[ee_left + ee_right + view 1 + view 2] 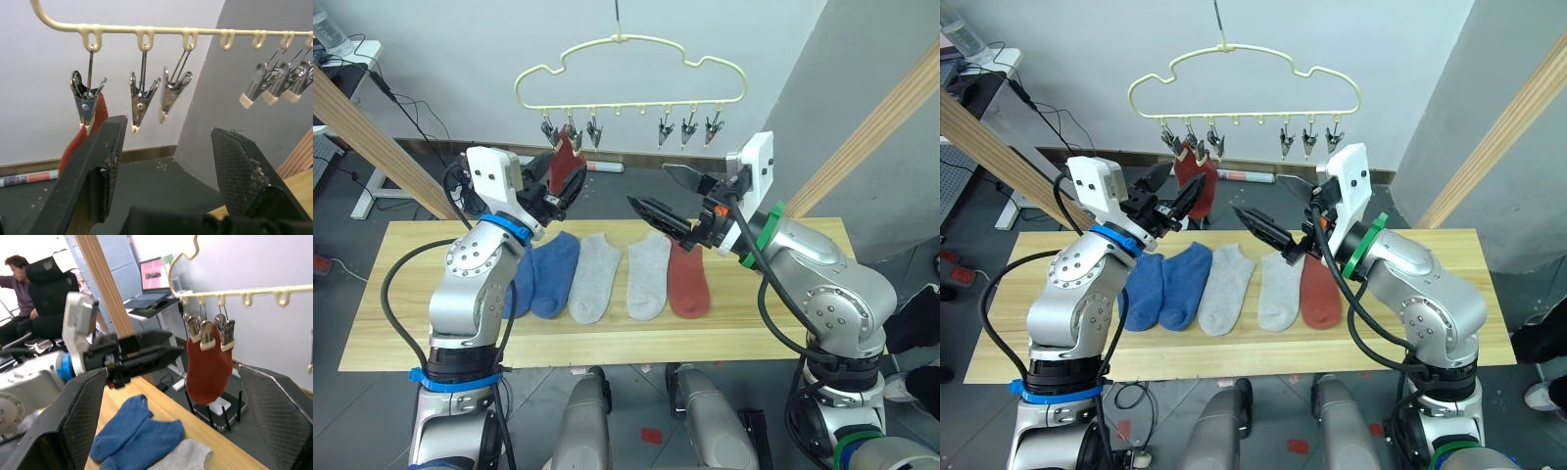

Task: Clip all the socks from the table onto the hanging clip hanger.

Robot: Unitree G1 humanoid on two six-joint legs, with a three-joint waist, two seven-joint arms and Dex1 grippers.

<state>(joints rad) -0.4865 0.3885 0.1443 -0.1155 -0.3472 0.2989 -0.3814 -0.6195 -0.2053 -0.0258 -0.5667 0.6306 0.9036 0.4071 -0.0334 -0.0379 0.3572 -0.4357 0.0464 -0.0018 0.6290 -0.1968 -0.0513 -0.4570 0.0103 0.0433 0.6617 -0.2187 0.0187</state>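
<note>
My left gripper (166,181) is spread beside the rust red sock (566,163) clipped on the cream-yellow wire clip hanger (628,70); my right gripper (668,199) spread above the long plank table (783,323).

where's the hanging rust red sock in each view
Left eye view: the hanging rust red sock is under the clips at the left end of the clip hanger, by the left gripper.
Right eye view: same spot, sock at.
Left wrist view: red edge behind one finger.
Right wrist view: in the middle, clipped.
Shared landmark: the hanger's cream bar.
</note>
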